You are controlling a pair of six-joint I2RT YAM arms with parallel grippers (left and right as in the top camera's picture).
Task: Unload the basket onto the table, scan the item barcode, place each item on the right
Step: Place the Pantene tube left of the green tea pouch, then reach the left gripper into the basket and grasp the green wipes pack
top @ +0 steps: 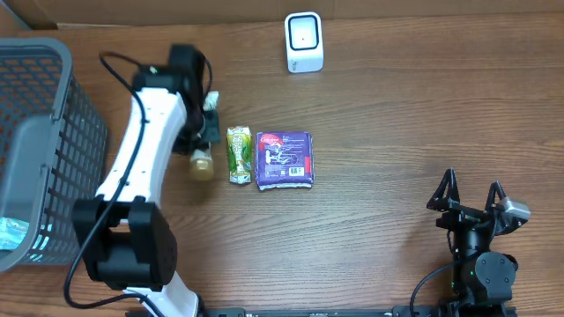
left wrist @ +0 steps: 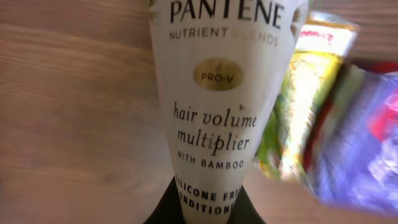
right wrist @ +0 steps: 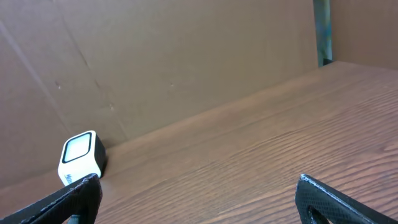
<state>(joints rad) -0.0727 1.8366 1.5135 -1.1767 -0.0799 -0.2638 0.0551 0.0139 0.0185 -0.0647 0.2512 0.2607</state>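
From overhead, my left claw (top: 204, 139) is clenched on the cream plastic Pantene conditioner tube (top: 202, 163), which is held above the left half of the brown wooden table (top: 397, 114), just beside the green drink pouch (top: 239, 155). The purple snack packet (top: 284, 160) lies on the pouch's other side. The tube's long axis runs near to far, with its rounded end pointing back toward my base. The white box-shaped barcode scanner (top: 304, 41) stands well apart from it, farther out and off to my right, but I judge the tube is to be released here, beside the green pouch. The left arm is the nearer one to both tube and scanner. My right claw (top: 471, 198) is parked by the near edge, released, with its jaws spread wide. The grey mesh basket (top: 53, 106) is at the far left, out of the path.

The left wrist view adds what the overhead cannot: the tube's front label, readable and filling the frame, with a dark finger behind its lower end. No barcode shows on this face, so I suspect it is on the back and the tube will need turning. The tube is lifted off the wood.

The right wrist view looks between two open fingertips toward the scanner, showing its pale window in front of a cardboard wall (right wrist: 186, 62). The tube is absent here.
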